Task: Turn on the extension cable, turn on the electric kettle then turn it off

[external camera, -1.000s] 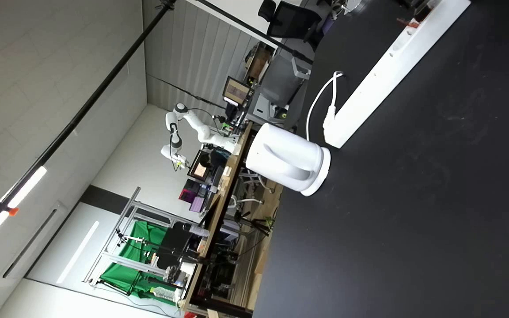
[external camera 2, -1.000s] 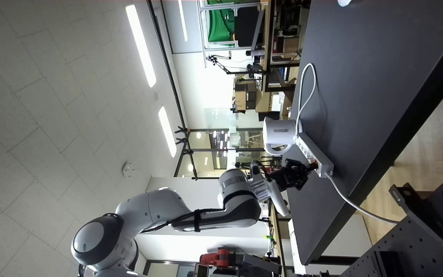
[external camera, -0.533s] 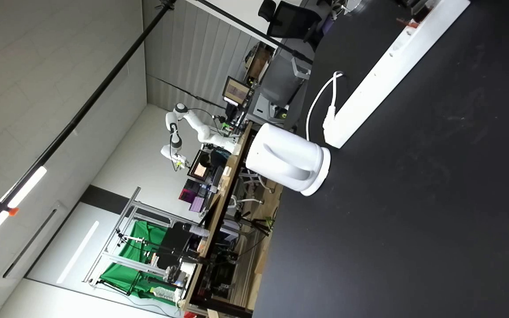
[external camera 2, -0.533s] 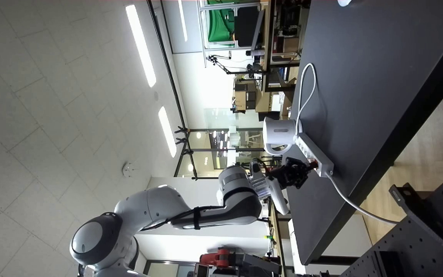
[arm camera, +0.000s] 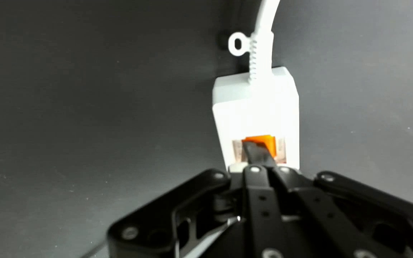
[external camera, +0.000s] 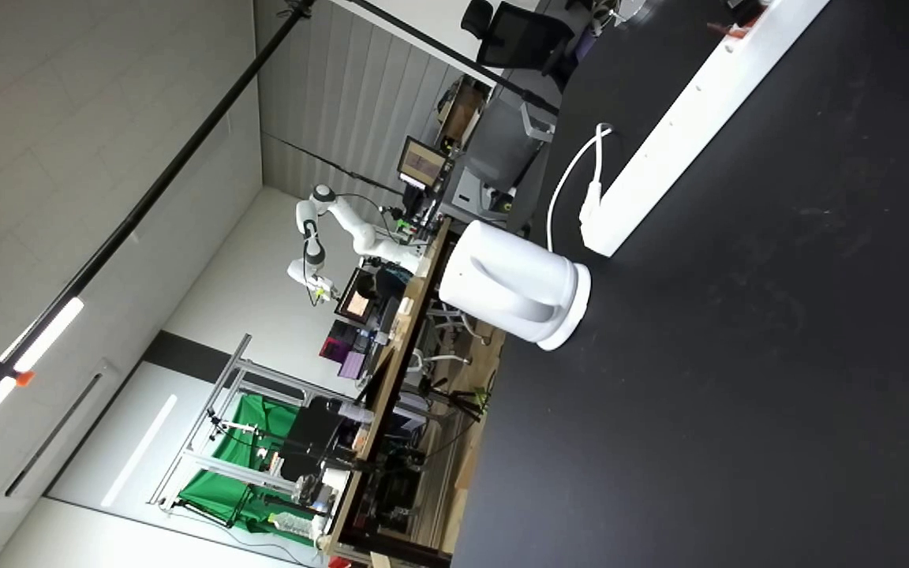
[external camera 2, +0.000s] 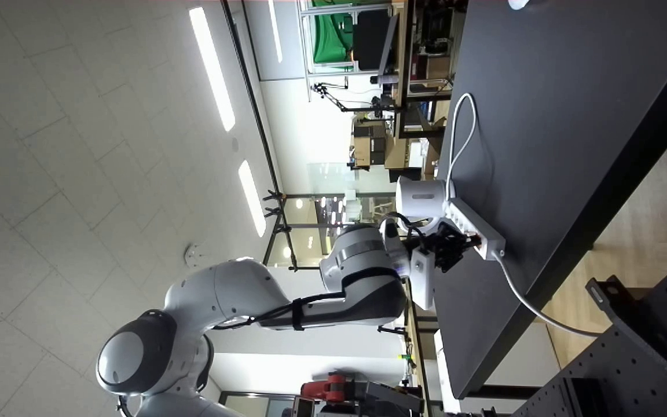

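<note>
Power strip (external camera: 683,138) lies on the black tabletop (external camera: 699,410), switch side up. Long axis in the wrist view: close to vertical, white cord (arm camera: 267,16) leaving the top end, bar running down under the Robotiq gripper (arm camera: 259,152). In an exterior view, cord end (external camera 2: 493,249) is lower right, bar slanting to upper left. In an exterior view, kettle end (external camera: 603,237) is lower left, bar slanting to upper right and cut off by the top edge. White electric kettle (external camera: 529,264) upright on its base, just beside that kettle end; both exterior cameras rolled, so it looks tipped. White plug (external camera: 591,207) at the same end, thin cord looping back behind the kettle. Claw: jaws together, dark tip over the orange rocker switch (arm camera: 270,143), close to the cord end, covering part of it. Can't tell if pressed.
</note>
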